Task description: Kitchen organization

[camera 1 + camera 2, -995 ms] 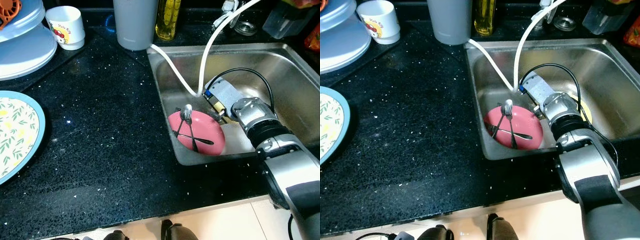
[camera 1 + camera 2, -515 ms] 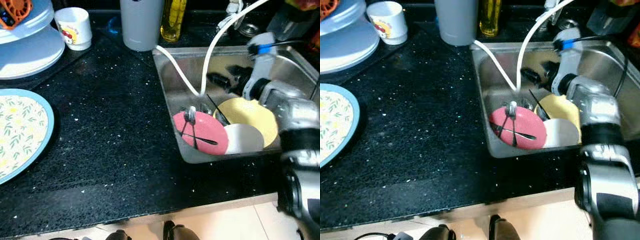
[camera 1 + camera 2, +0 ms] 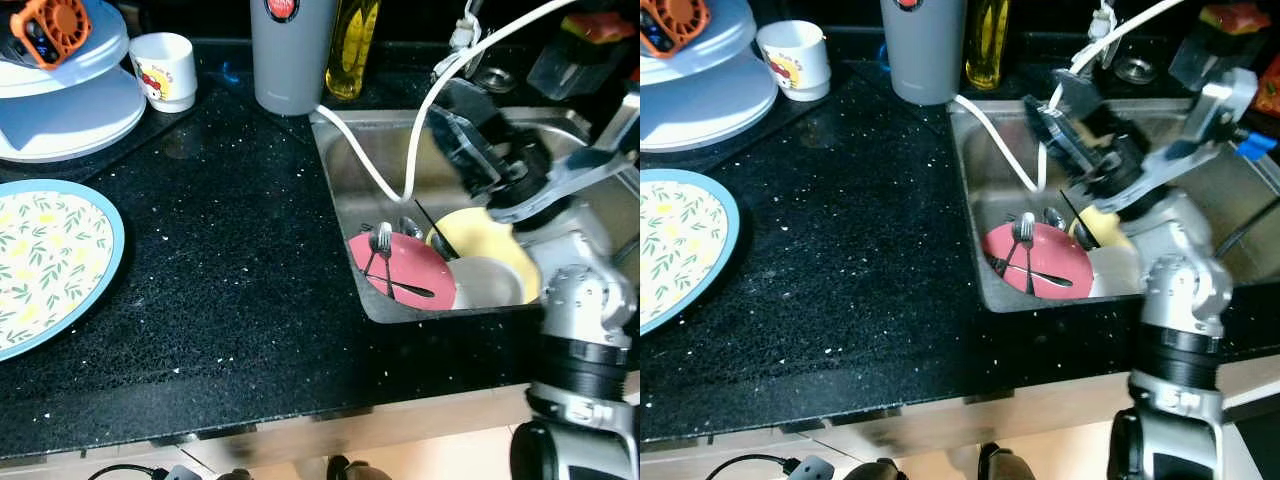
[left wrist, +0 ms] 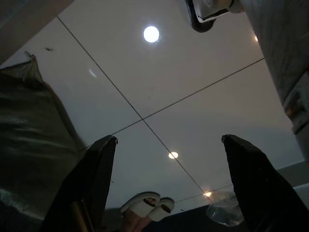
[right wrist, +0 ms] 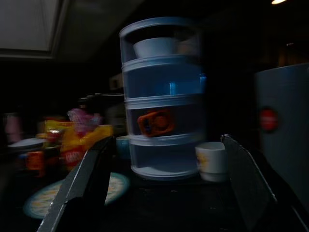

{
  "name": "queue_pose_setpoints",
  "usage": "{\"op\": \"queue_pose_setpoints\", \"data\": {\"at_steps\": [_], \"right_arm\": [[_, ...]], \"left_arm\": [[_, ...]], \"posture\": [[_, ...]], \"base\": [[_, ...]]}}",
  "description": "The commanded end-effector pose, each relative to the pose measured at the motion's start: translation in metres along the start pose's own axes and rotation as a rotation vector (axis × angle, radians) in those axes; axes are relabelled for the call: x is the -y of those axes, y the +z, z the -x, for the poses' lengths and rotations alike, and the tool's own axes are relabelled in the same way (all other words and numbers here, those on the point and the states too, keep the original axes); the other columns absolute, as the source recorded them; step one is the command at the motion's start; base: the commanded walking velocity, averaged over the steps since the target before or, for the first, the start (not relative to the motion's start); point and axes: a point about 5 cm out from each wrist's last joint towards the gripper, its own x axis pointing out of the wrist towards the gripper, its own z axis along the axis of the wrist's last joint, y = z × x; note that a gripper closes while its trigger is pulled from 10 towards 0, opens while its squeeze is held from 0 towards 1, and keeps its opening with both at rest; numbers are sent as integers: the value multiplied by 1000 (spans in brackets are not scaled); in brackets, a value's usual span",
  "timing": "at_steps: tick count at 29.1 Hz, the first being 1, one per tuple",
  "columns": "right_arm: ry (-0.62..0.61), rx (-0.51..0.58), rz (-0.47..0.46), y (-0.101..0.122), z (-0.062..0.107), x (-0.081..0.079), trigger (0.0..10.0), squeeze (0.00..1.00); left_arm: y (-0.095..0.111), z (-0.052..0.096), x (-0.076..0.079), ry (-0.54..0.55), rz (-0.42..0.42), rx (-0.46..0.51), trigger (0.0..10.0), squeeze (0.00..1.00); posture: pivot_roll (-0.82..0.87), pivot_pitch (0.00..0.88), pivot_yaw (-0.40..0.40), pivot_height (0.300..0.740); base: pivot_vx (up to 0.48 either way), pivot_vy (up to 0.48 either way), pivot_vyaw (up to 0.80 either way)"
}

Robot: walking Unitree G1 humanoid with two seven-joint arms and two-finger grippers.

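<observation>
A pink plate (image 3: 412, 262) lies in the steel sink (image 3: 345, 150) with a fork (image 3: 383, 240) and a spoon across it. Beside it are a yellow plate (image 3: 492, 232) and a white dish (image 3: 486, 283). My right gripper (image 3: 460, 118) is raised above the sink's middle, open with nothing between its fingers. It points toward the counter's back left, where the right wrist view shows the tiered rack (image 5: 161, 96). My left gripper (image 4: 169, 140) hangs open over the floor tiles.
A white hose (image 3: 352, 150) runs into the sink. At the back of the black counter stand a grey tumbler (image 3: 290, 55), an oil bottle (image 3: 352, 45), a white cup (image 3: 165, 70) and a pale blue rack (image 3: 60, 85). A floral plate (image 3: 45, 260) lies at the left.
My right arm has lifted out of the sink, from low beside the pink plate to well above the basin. The yellow and white dishes are now uncovered. The camera shifted slightly.
</observation>
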Motion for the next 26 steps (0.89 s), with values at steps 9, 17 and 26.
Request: {"op": "queue_pose_setpoints", "data": {"at_steps": [9, 17, 26], "right_arm": [[88, -67, -126, -46, -30, -30, 10000, 0], [225, -269, -107, -73, -37, -50, 10000, 0], [330, -363, -58, -85, -49, -68, 10000, 0]], "left_arm": [[4, 0, 2, -4, -8, 29, 10000, 0], [4, 1, -1, -9, -21, 29, 10000, 0], [2, 0, -1, -11, -21, 27, 10000, 0]], "posture": [[95, 71, -61, 740], [91, 71, -60, 740], [99, 80, -62, 740]], "base": [[0, 0, 753], [0, 0, 750], [0, 0, 750]]}}
